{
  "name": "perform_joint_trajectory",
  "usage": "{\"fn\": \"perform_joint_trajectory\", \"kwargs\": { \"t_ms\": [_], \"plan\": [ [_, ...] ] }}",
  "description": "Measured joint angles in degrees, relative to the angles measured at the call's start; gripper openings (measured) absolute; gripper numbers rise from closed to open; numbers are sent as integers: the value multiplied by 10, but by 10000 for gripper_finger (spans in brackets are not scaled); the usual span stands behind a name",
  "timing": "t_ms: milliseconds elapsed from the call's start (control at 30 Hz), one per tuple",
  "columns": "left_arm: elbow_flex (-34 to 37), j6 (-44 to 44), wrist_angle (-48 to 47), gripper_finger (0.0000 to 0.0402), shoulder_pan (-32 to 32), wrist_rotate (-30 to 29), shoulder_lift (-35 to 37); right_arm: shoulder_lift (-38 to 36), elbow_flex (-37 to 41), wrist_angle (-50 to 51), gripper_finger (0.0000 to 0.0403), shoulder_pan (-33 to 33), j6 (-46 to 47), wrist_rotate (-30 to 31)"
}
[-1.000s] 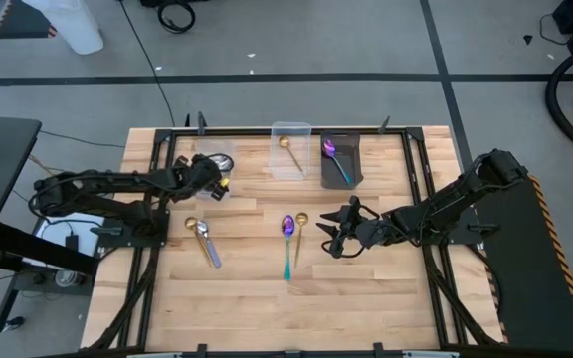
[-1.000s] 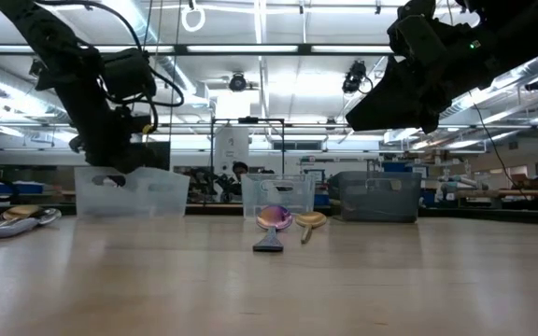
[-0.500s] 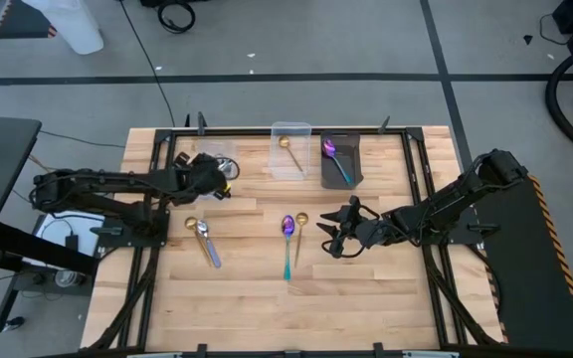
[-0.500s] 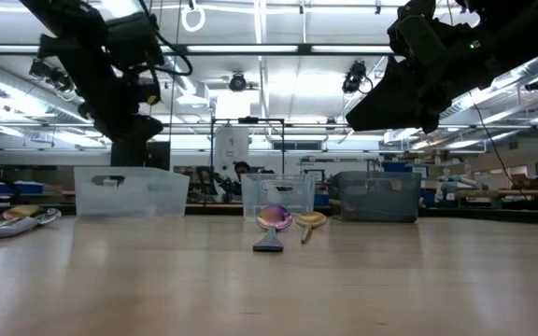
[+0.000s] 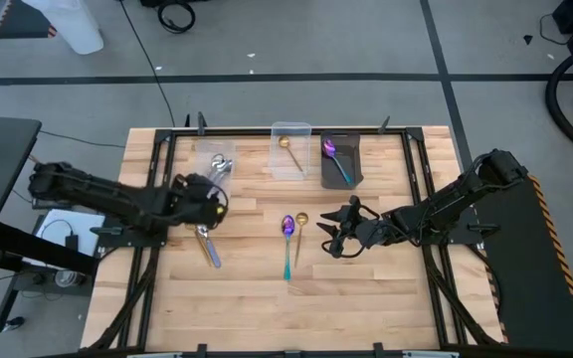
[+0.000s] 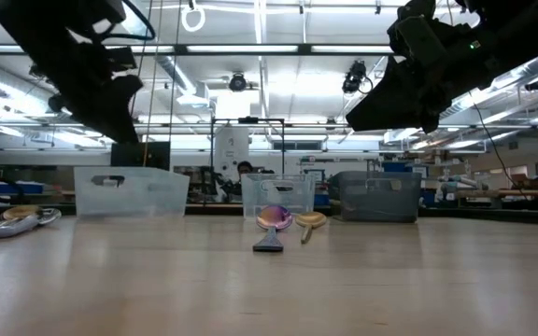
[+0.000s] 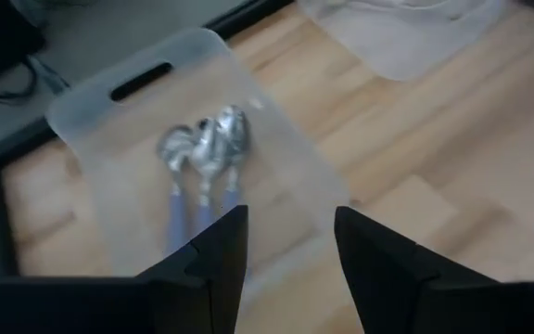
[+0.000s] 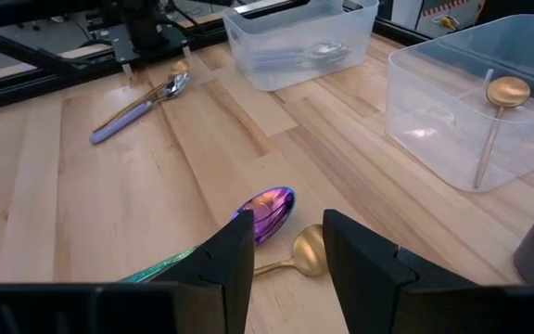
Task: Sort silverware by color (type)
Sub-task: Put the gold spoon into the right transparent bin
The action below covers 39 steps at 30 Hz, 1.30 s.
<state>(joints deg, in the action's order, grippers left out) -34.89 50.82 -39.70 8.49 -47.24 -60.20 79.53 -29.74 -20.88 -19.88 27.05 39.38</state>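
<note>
My left gripper (image 5: 210,204) (image 7: 290,221) hovers open over the table's left part, just near of the clear bin (image 5: 217,164) in which silver spoons (image 7: 207,153) lie side by side. A silver spoon with a lavender handle (image 5: 208,246) lies flat on the table near the gripper, with a gold spoon (image 8: 177,70) beside it. My right gripper (image 5: 334,237) (image 8: 286,232) waits open above the table's middle. Just to its left a purple-blue spoon (image 5: 287,239) (image 8: 265,211) and a gold spoon (image 5: 301,231) (image 8: 302,257) lie flat on the wood.
Along the far edge stand a second clear bin (image 5: 289,149) holding a gold spoon (image 8: 494,102) and a dark bin (image 5: 339,161) holding a purple spoon (image 5: 332,154). Black frame rails (image 5: 157,199) run down both sides of the wooden table.
My left gripper has risen out of the far-left clear bin and swung toward the table's near edge, turning as it went; it now hangs over the silver spoon on the table. The spoons in the bin stay where they were. My right arm has kept still.
</note>
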Motion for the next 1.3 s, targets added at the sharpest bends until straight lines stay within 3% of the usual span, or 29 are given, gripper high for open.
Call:
{"fn": "perform_joint_trajectory", "kwargs": {
  "t_ms": [167,433,567,1000,1300],
  "plan": [
    [0,67,1,172,52,33,0,0,0,0,140,0,0,0],
    [0,176,0,172,107,174,-2,0,0,0,140,0,0,0],
    [0,222,-1,172,138,214,-2,0,0,0,140,0,0,-4],
    [0,380,-5,172,244,245,-5,0,0,0,140,0,2,-5],
    [0,404,131,172,285,246,-69,0,0,-1,140,0,2,-5]
  ]
}}
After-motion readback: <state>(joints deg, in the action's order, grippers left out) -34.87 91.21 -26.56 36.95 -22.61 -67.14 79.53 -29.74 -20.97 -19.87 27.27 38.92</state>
